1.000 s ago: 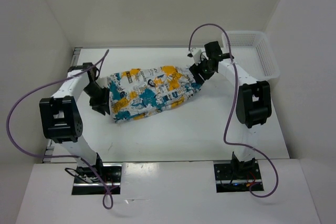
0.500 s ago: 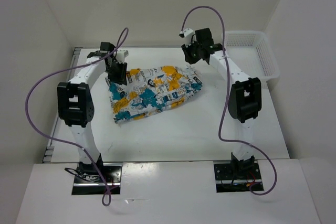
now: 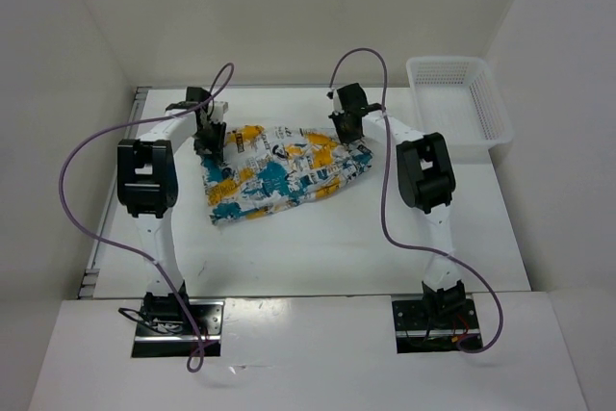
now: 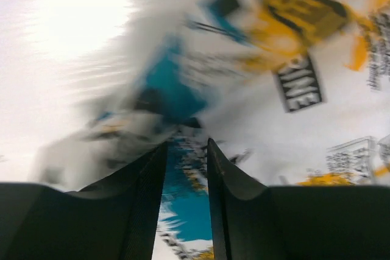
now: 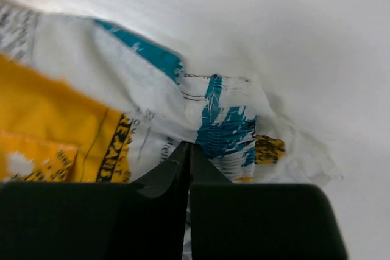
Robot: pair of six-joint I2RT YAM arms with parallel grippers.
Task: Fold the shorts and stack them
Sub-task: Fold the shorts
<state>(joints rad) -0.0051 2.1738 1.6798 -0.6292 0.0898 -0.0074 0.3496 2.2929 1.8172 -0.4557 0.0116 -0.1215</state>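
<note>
The swirl-printed shorts (image 3: 279, 172) lie rumpled, spread sideways.

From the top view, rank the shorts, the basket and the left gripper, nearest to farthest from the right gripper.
1. The shorts: pinched by the right gripper at their far right corner.
2. The basket: off to its right.
3. The left gripper: across the shorts, at their far left corner.

My left wrist view is smeared: the shorts (image 4: 292, 77) blur worst at the upper left, and I cannot tell whether my left fingers (image 4: 143, 211) pinch cloth or only straddle it. My right fingers (image 5: 173, 178) hide the fold between their tips. The shorts run off that view's left edge.
</note>
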